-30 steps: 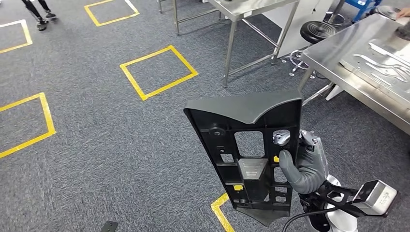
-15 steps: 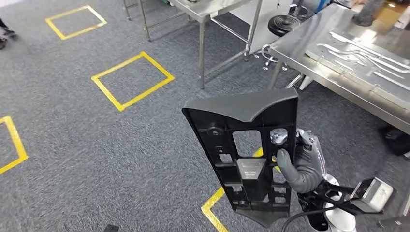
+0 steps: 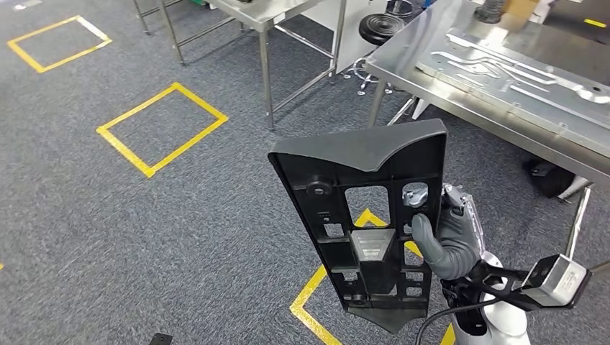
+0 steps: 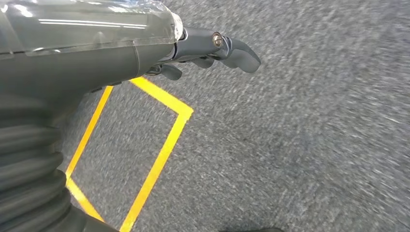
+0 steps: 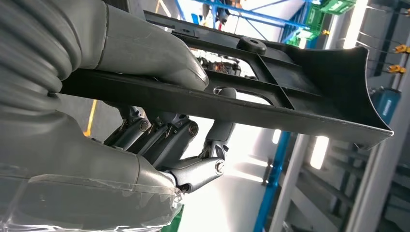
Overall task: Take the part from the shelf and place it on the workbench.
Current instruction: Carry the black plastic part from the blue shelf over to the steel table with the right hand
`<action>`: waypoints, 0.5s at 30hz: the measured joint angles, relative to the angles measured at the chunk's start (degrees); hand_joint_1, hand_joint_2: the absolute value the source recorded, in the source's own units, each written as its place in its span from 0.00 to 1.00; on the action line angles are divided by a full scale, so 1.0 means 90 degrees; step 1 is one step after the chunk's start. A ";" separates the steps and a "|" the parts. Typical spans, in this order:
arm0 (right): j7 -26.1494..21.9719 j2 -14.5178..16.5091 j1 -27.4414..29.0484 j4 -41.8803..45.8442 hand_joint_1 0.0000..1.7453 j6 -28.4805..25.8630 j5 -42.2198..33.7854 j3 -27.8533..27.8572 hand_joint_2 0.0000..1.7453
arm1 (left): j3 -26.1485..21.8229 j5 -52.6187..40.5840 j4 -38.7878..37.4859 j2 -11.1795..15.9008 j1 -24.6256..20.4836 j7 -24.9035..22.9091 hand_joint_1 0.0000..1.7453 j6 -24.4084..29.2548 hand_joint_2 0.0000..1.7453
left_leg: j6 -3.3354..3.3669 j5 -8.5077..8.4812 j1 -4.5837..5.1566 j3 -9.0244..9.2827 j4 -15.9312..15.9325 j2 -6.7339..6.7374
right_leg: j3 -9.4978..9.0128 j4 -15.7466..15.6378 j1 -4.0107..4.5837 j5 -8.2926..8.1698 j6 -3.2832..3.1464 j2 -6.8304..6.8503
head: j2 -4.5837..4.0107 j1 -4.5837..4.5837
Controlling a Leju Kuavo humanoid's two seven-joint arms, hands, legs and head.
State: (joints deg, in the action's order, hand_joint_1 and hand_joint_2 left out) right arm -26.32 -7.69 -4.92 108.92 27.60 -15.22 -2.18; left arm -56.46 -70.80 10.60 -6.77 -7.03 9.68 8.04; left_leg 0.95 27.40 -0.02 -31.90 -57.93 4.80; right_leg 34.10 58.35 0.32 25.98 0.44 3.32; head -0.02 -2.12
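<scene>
A large black plastic part (image 3: pixel 370 215) with ribs and cut-outs stands upright in front of me, low in the head view. My right hand (image 3: pixel 447 241) grips its right edge, thumb on the near face and fingers behind. In the right wrist view the thumb (image 5: pixel 145 53) presses on the part's rim (image 5: pixel 270 104) with the fingers (image 5: pixel 193 169) curled under it. My left hand (image 4: pixel 212 48) hangs over the carpet, fingers slightly bent, holding nothing. The steel workbench (image 3: pixel 410 54) lies ahead to the right.
A metal plate (image 3: pixel 518 68) with cut shapes lies on the workbench. A second steel table (image 3: pixel 266 11) and a black stool (image 3: pixel 381 29) stand to the left of it. Yellow tape squares (image 3: pixel 162 129) mark the grey carpet. A dark object (image 3: pixel 550 176) sits under the bench.
The whole view has shifted left as I turn: the workbench and tables now lie closer to the middle. The part stays held in my right hand as before.
</scene>
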 joint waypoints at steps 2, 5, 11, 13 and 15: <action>0.0013 -0.0021 -0.0088 -0.0041 1.00 0.0020 -0.0046 0.0000 1.00 | 0.0000 0.0001 0.0000 -0.0012 -0.0008 0.0017 0.00 0.0017 1.00 | -0.0065 0.0018 0.0000 0.0034 0.0020 0.0114 | -0.0004 -0.0067 0.0028 0.0002 -0.0047 -0.0080 | 0.0000 0.0000; -0.0001 -0.0054 -0.0134 -0.0093 1.00 0.0026 -0.0078 0.0000 1.00 | 0.0000 -0.0012 0.0001 -0.0025 -0.0046 0.0019 0.00 0.0036 1.00 | -0.0161 0.0224 -0.0020 -0.0011 -0.0220 -0.0083 | -0.0102 -0.0203 -0.0048 -0.0061 -0.0117 -0.0262 | -0.0001 -0.0002; -0.0072 -0.0077 -0.0185 -0.0266 1.00 0.0116 -0.0164 -0.0001 1.00 | -0.0002 -0.0003 0.0000 -0.0033 -0.0019 -0.0026 0.00 0.0070 1.00 | -0.0231 0.0575 -0.0068 -0.0709 -0.1543 -0.0501 | -0.0132 -0.0180 -0.0067 -0.0040 -0.0145 -0.0707 | -0.0001 -0.0005; -0.0103 -0.0092 -0.0221 -0.0327 1.00 0.0140 -0.0185 -0.0001 1.00 | -0.0002 0.0002 0.0000 -0.0033 -0.0033 -0.0029 0.00 0.0085 1.00 | -0.0221 0.0117 -0.0095 -0.0357 -0.0702 -0.0703 | -0.0123 -0.0114 -0.0073 0.0003 -0.0098 -0.0862 | -0.0001 -0.0004; -0.0130 -0.0112 -0.0271 -0.0375 1.00 0.0145 -0.0196 -0.0002 1.00 | -0.0002 0.0002 0.0000 -0.0036 -0.0037 -0.0030 0.00 0.0095 1.00 | -0.0188 -0.0048 -0.0126 -0.0129 -0.0151 -0.0962 | -0.0060 -0.0042 -0.0075 0.0030 -0.0033 -0.0994 | -0.0001 -0.0001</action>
State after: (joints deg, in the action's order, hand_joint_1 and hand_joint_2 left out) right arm -27.48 -8.70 -7.36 105.55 28.91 -16.99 -2.20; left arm -56.48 -70.78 10.60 -7.09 -7.36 9.41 8.89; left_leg -0.75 26.97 -1.15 -33.06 -59.29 -3.85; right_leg 33.56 57.98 -0.36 26.25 0.14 -5.63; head -0.02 -2.13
